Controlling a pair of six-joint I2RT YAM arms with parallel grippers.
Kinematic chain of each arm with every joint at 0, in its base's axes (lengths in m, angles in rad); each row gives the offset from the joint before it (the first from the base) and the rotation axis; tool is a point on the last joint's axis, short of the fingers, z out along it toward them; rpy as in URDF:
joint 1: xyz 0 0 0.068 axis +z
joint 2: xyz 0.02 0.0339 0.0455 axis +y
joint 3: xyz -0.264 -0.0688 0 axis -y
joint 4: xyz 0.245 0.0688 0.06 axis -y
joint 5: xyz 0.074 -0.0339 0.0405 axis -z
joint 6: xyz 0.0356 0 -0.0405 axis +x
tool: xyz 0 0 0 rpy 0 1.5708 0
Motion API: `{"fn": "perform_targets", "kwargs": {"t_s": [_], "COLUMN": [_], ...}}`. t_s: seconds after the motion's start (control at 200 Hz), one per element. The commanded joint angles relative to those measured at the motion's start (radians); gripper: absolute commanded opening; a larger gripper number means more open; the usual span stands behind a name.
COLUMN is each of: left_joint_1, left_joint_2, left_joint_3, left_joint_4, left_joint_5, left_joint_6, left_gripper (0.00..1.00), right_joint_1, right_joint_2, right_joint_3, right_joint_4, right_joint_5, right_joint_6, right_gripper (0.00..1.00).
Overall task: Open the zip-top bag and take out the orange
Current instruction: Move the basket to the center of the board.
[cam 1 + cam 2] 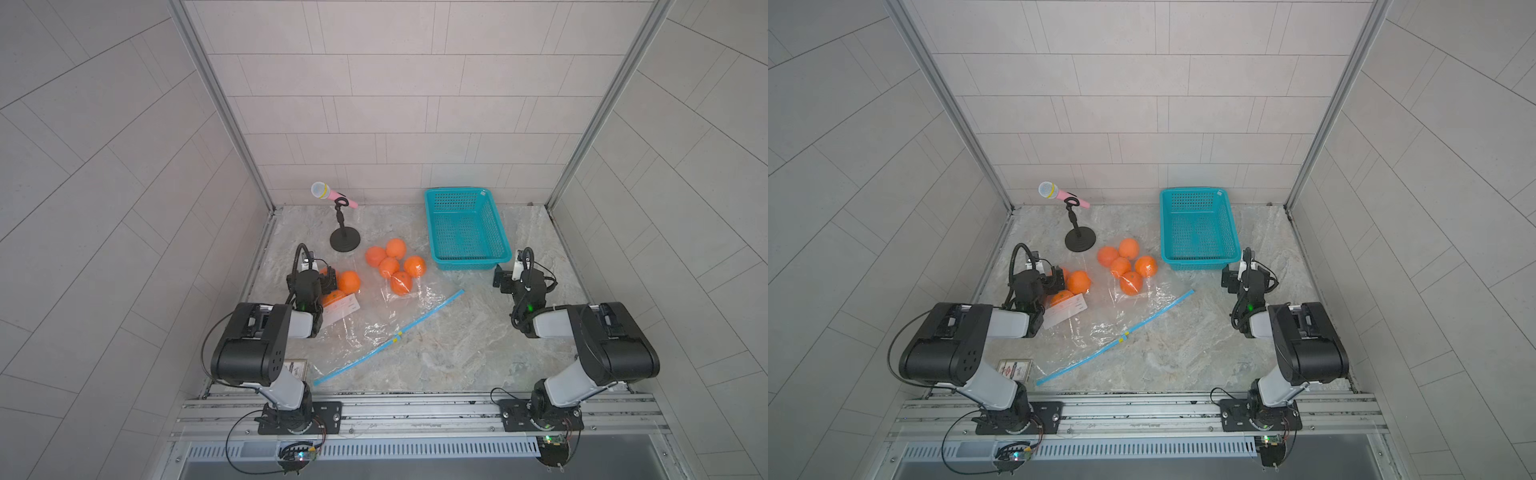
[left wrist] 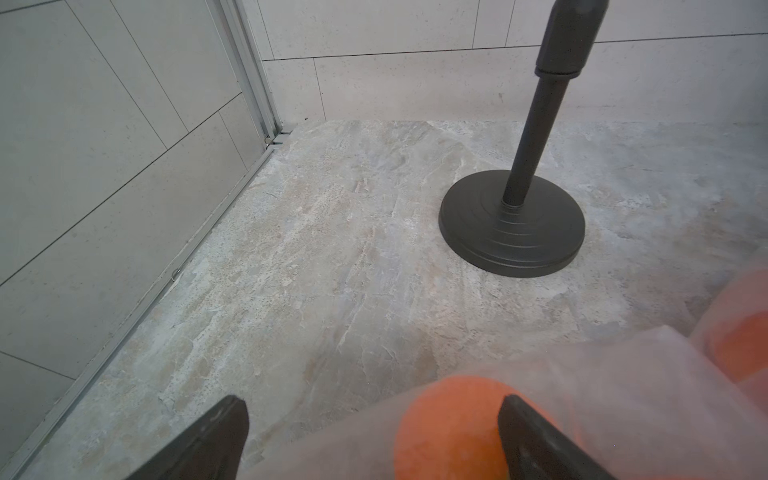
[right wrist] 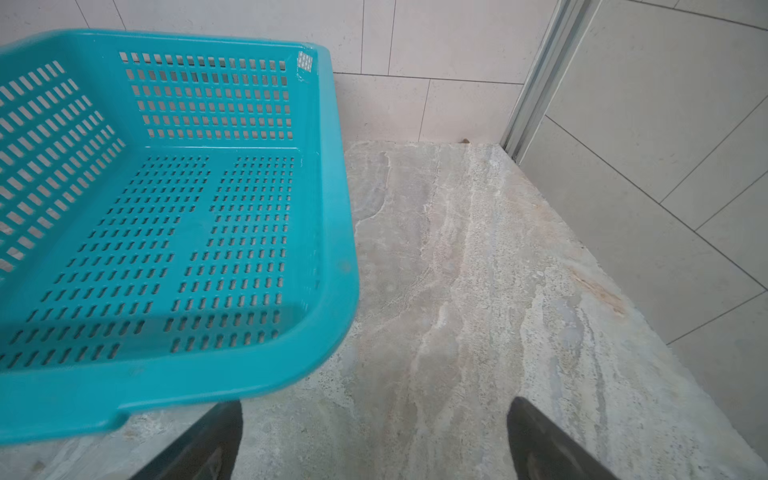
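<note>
Grey tiled walls close in a marbled stone tabletop, and I take the far wall as twelve o'clock. Across the middle lies the clear zip-top bag. Its blue zip strip runs slantwise from seven o'clock toward two, with a small yellow slider about halfway along. Under the plastic at the bag's twelve o'clock end bunch five oranges. A second clump of oranges sits at its ten o'clock corner, beside a white label. My left gripper hangs right over that clump, jaws spread wide and gripping nothing. In the left wrist view one finger stands in front of an orange wrapped in cloudy film and the other is over bare stone; I cannot tell whether either touches. At twelve o'clock from that gripper a black stand carries a pink microphone, close to the bag's edge. My right gripper is at three o'clock, well apart from the bag. Its jaws are equally wide over bare stone, just beside the near corner of a teal basket at one o'clock. A small printed card lies at eight o'clock, near my left arm's base.
</note>
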Motion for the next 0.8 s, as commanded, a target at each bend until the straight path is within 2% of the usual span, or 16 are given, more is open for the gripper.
{"fn": "perform_targets", "kwargs": {"t_s": [0.0,0.795], "left_joint_1": [0.004,0.004], "left_joint_2": [-0.012,-0.013], "left_joint_3": [-0.003,-0.003], "left_joint_4": [0.008,0.004], "left_joint_5": [0.034,0.034], "left_joint_6": [0.011,0.012], "left_gripper": [1.0,1.0], "right_joint_1": [0.001,0.003], "right_joint_2": [0.007,0.006], "right_joint_3": [-0.008,-0.008], "right_joint_4": [-0.001,-0.002], "right_joint_5": [0.004,0.003], "right_joint_6": [-0.002,-0.003], "right_gripper": [1.0,1.0]}}
